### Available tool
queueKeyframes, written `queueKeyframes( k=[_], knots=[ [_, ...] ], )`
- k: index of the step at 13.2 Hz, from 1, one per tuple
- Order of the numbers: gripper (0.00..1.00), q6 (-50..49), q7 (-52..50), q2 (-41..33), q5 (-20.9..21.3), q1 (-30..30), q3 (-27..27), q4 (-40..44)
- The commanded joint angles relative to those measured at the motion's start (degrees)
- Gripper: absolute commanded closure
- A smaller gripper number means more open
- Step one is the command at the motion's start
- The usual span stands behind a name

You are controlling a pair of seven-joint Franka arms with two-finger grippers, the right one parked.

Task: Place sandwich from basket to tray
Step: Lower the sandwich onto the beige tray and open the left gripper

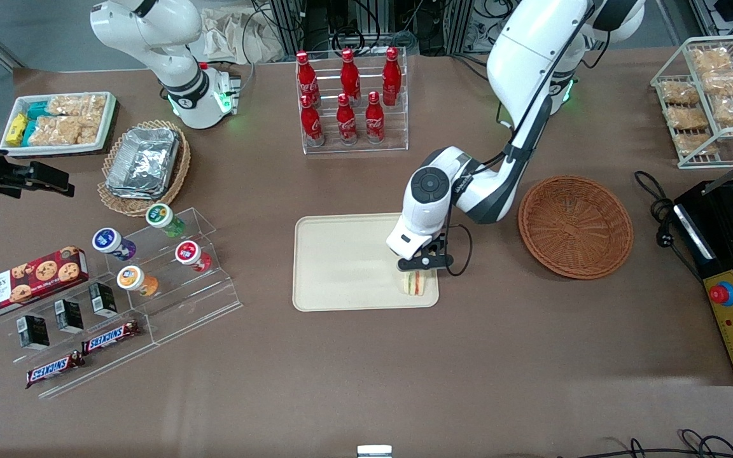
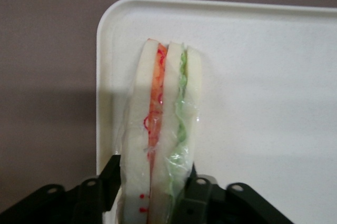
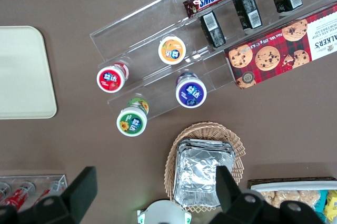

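Sandwich (image 2: 160, 129) stands on edge at the tray's (image 1: 341, 267) corner nearest the basket (image 1: 575, 227), orange and green fillings showing through wrap. Gripper (image 1: 422, 262) jaws are opening around it.

Glossy clear-wrapped sandwich (image 2: 163, 129) in matt black pincer (image 2: 152, 192), smooth beige plastic tray (image 1: 341, 267).

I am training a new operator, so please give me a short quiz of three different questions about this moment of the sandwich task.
1. True or false: the sandwich still lies in the basket.
2. Over which part of the tray is the tool? A: its middle. B: a corner near the basket's side. C: off the tray.
3. Fill in: in the wrist view the tool's fingers are opening around the ____.

Key: 1 false, it is at the tray, standing upright on its edge. 2 B. 3 sandwich.
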Motion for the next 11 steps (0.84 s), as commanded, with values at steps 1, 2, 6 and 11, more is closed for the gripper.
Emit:
queueKeyframes(
  k=[1, 2, 6, 11],
  knots=[
    [0.01, 0.52, -0.58, -1.01, 0.70, -0.23, 0.54, -1.16],
    [0.01, 0.26, -0.48, -1.71, 0.70, -0.14, 0.71, -1.16],
    [0.01, -4.12, 1.45, -5.31, 0.52, 1.53, 0.71, -0.99],
    [0.01, -15.71, 4.78, -10.41, -0.44, 3.01, 2.29, 3.22]
  ],
)
